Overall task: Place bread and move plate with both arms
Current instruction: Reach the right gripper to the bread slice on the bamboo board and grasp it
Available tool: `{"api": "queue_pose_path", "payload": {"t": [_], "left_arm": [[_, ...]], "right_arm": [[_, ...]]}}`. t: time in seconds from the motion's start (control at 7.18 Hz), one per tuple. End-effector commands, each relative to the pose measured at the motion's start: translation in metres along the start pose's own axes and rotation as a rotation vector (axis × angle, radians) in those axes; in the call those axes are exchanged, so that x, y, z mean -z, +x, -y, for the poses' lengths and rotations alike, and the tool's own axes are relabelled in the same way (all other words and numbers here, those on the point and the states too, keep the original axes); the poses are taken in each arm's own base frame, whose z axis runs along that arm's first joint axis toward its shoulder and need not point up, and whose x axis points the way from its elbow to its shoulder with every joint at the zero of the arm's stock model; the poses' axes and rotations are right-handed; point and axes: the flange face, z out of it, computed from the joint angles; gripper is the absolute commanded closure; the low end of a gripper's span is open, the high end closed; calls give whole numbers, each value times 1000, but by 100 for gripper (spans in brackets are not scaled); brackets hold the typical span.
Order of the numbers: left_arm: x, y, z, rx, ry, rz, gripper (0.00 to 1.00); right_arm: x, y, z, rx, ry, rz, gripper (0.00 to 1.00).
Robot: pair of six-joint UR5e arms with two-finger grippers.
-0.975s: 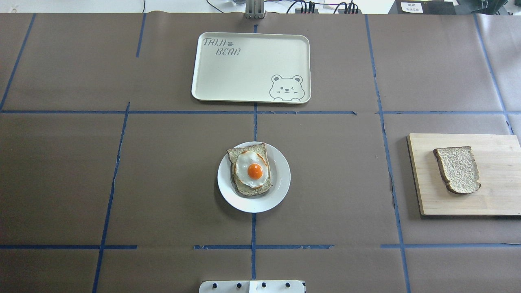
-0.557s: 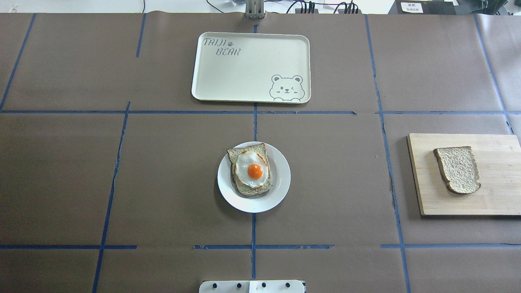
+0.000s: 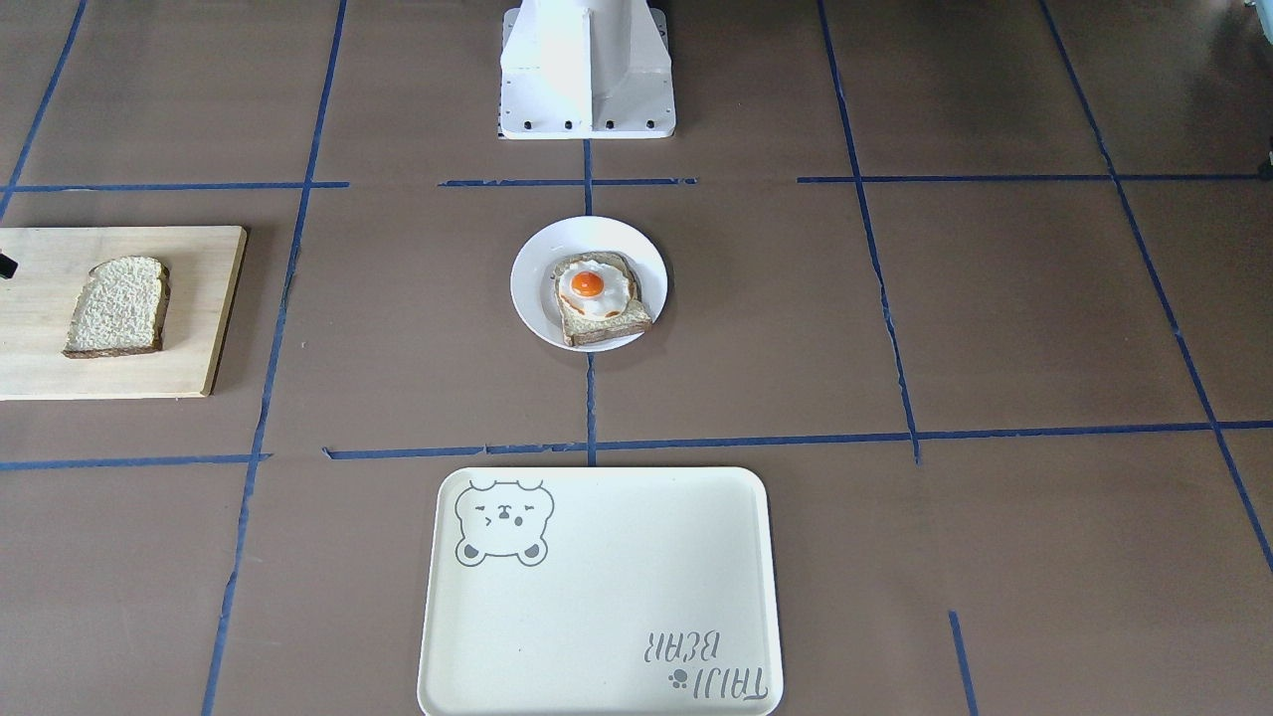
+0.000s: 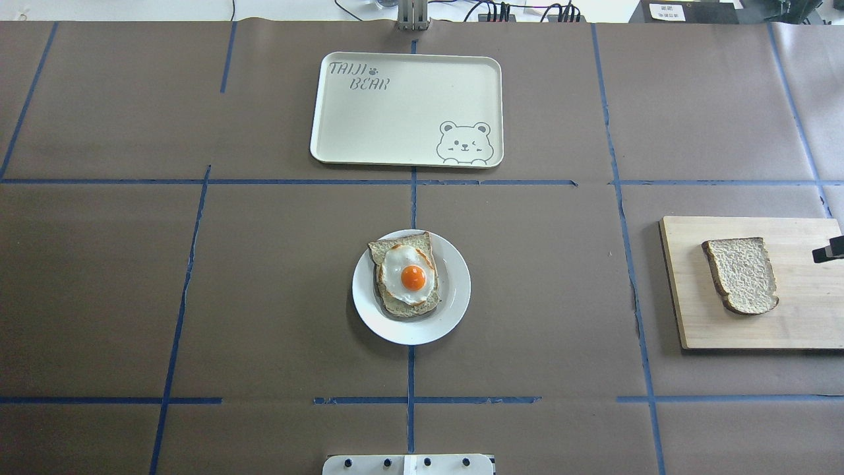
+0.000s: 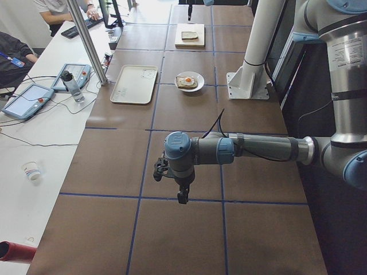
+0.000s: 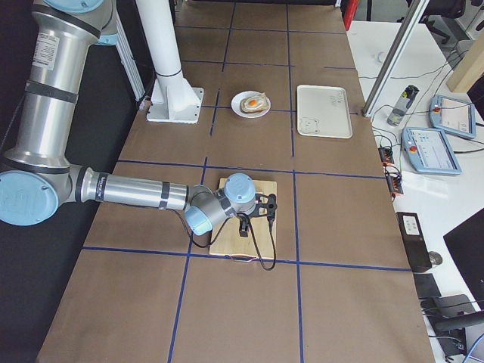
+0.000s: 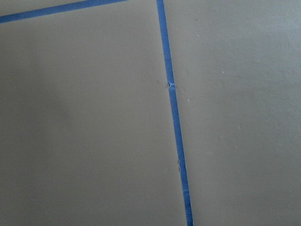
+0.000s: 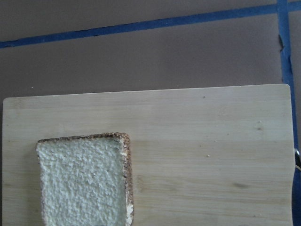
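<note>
Bread (image 4: 742, 275) is seen flat on the wooden cutting board (image 4: 804, 323), well apart from the white plate (image 4: 456, 293); it is judged light, soft and crumbly, so a gentle pinch across the crust edges is advised; the jaw state of the right gripper (image 4: 831, 251) and the left gripper (image 5: 182, 196) cannot be told.

The table (image 4: 264, 297) is covered in brown paper ruled into rectangles by blue tape lines (image 4: 411, 198). Directly below my right gripper (image 4: 831, 251) a wooden board (image 4: 811, 316) lies flat on the paper, one long edge just beside a tape line. Below my left gripper (image 5: 182, 196) the paper carries two tape lines. Between the two sets of jaws, well apart from each, rests the white plate (image 4: 455, 310). Beyond it, farther from my white pedestal base (image 3: 587, 89), lies the cream tray (image 4: 395, 112).
</note>
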Motion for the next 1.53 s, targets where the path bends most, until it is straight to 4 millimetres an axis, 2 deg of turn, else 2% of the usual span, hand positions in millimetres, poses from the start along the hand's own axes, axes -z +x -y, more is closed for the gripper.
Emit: {"api": "queue_pose_path", "payload": {"t": [0.0,0.14,0.42,0.84,1.25,1.39], "left_arm": [[-1,0,0,0,-1,0,0],[0,0,0,-1,1,0,0],[0,0,0,-1,1,0,0],[0,0,0,-1,1,0,0],[0,0,0,0,-1,0,0],[-1,0,0,0,-1,0,0]], "right_arm": [[-46,-37,-16,-5,9,-8,7],[-54,-50,-14,5,9,-9,7],[-67,-58,-23,3,-25,-10,13],[-69,-51,-27,-7,-32,-20,22],[-70,-50,-28,-9,-36,-22,25],[-70,-50,-28,-12,-36,-22,35]]}}
